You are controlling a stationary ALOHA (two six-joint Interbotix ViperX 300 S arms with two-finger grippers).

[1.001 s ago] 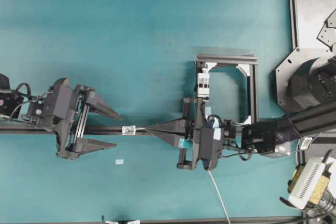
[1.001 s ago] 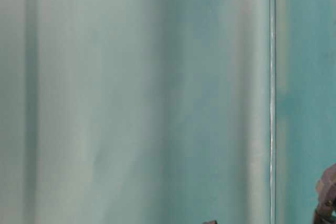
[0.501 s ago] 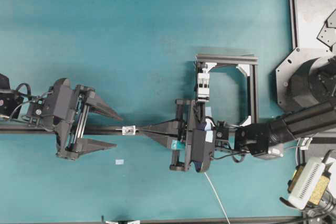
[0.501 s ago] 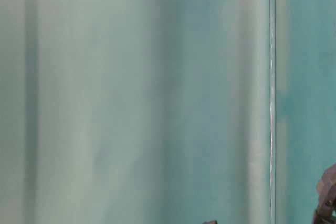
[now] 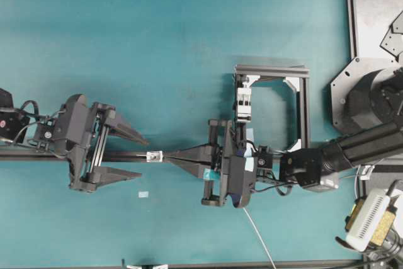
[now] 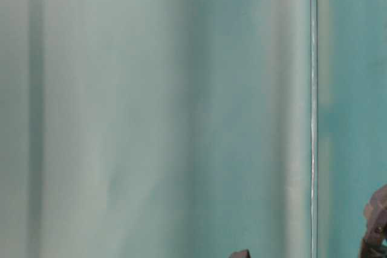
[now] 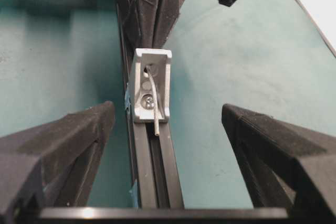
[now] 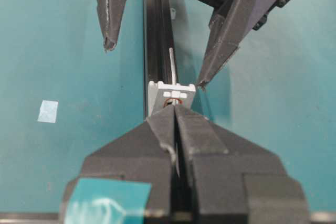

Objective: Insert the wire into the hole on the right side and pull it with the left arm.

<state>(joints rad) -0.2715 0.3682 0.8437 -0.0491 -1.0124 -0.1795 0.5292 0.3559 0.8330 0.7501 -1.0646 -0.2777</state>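
The small white-silver block (image 7: 151,85) sits on a black rail (image 7: 157,171). The wire (image 7: 153,103) comes out of the hole (image 7: 149,70), and its tip hangs just past the block's near edge. My right gripper (image 8: 175,107) is shut on the wire, with its tips against the block (image 8: 171,92). A short end of the wire (image 8: 171,61) shows beyond. My left gripper (image 7: 168,111) is open, one finger on each side of the rail, short of the wire's tip. From overhead, the left gripper (image 5: 143,157) faces the right gripper (image 5: 167,155) across the block (image 5: 154,155). The wire (image 5: 259,237) trails to the lower edge.
A black frame (image 5: 303,105) holding a white clamp (image 5: 244,102) stands behind the right gripper. A scrap of pale tape (image 5: 143,194) lies on the teal table. A white ribbed plug (image 5: 368,218) sits at the lower right. The table-level view is a teal blur.
My right gripper has slid left along the rail up to the block, feeding the wire through. The left gripper has stayed open and almost still.
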